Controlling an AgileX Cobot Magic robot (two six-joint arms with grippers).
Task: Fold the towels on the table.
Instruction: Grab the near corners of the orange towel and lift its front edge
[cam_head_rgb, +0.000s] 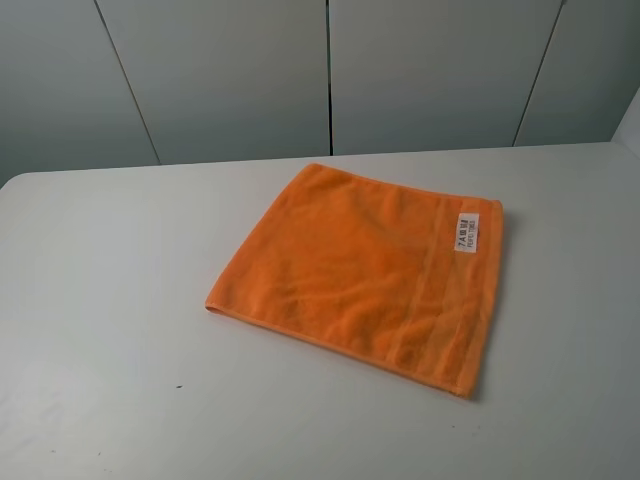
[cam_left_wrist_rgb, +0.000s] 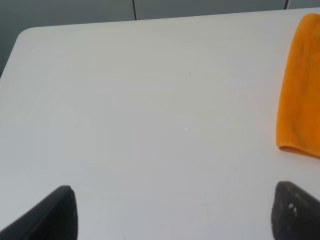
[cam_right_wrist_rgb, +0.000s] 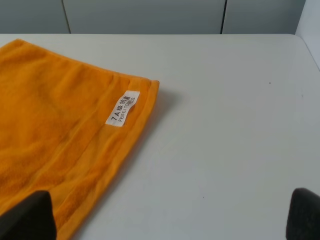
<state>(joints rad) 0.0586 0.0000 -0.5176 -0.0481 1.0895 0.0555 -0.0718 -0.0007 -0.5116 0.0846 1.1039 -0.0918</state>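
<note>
From high up, the orange towel (cam_head_rgb: 365, 270) lies flat centre-right on the white table (cam_head_rgb: 100, 300); the left wrist view shows the left gripper (cam_left_wrist_rgb: 175, 217) spread wide, empty, well above the table; the right wrist view shows the right gripper (cam_right_wrist_rgb: 170, 217) likewise released and well away from the towel's label (cam_right_wrist_rgb: 122, 108).
</note>
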